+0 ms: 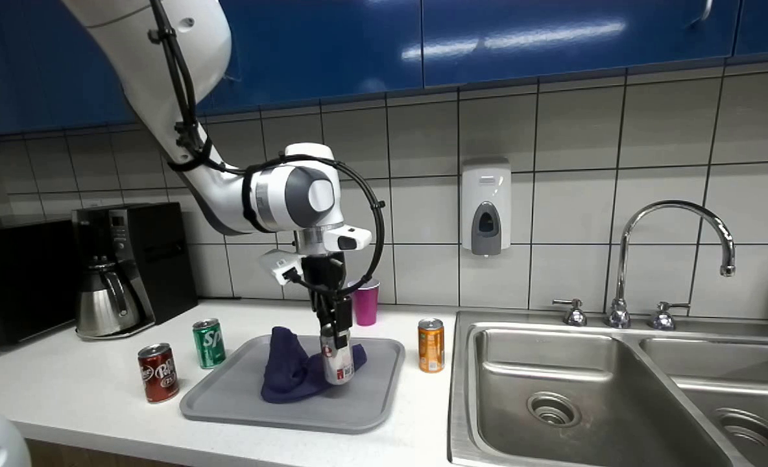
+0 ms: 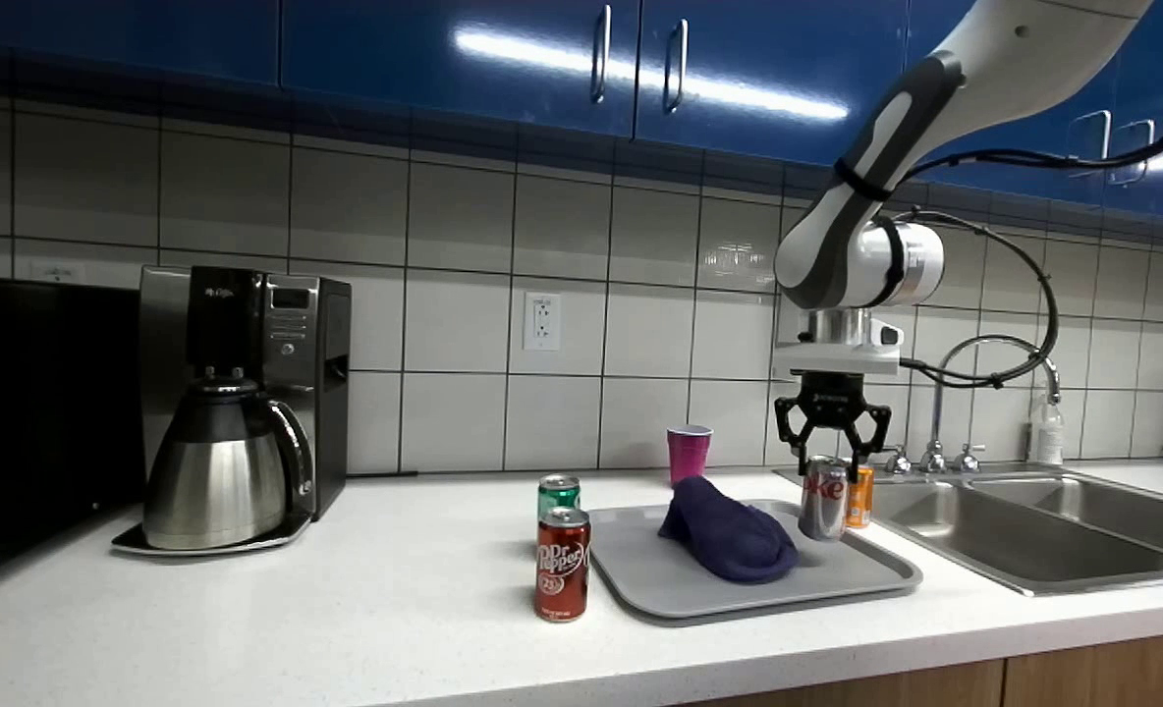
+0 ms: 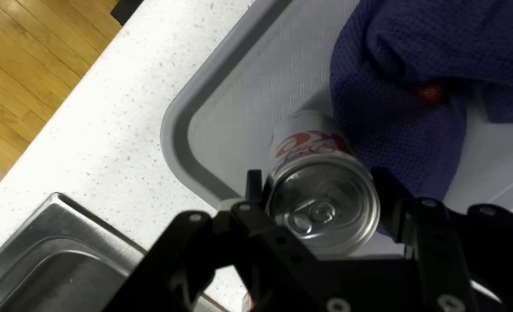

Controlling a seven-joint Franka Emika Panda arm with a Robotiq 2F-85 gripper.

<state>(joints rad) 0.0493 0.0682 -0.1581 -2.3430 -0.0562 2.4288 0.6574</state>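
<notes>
Gripper [image 2: 827,473]: fingers [image 3: 254,186] grasp silver Coke can [image 3: 326,203], set between them, by its upper wall. Grey tray [image 3: 239,134] below fingers; purple cloth [image 3: 408,138] close beside one. Base contact: cannot tell. Advise moderate, even squeeze, since thin wall may dent; can best held upright, clear of folds.

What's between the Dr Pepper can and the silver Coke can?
In both exterior views, a strip of white counter, then the gray tray with the purple waffle-weave cloth on it.
</notes>
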